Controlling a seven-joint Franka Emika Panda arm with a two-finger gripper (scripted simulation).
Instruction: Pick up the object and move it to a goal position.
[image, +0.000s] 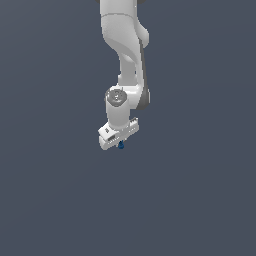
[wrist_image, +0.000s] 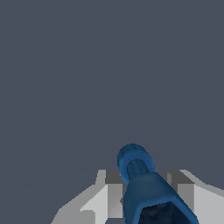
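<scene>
Hanging from above in the exterior view, the white arm (image: 125, 60) carries its gripper (image: 120, 142) low over plain grey ground (image: 50, 200); the object (image: 121, 145), a tiny dark-blue piece, pokes out just beneath it; in the wrist view the object (wrist_image: 146, 188) sits between the two pale fingers (wrist_image: 109, 197), which are closed against its sides, its rounded ribbed end pointing away from the camera
</scene>
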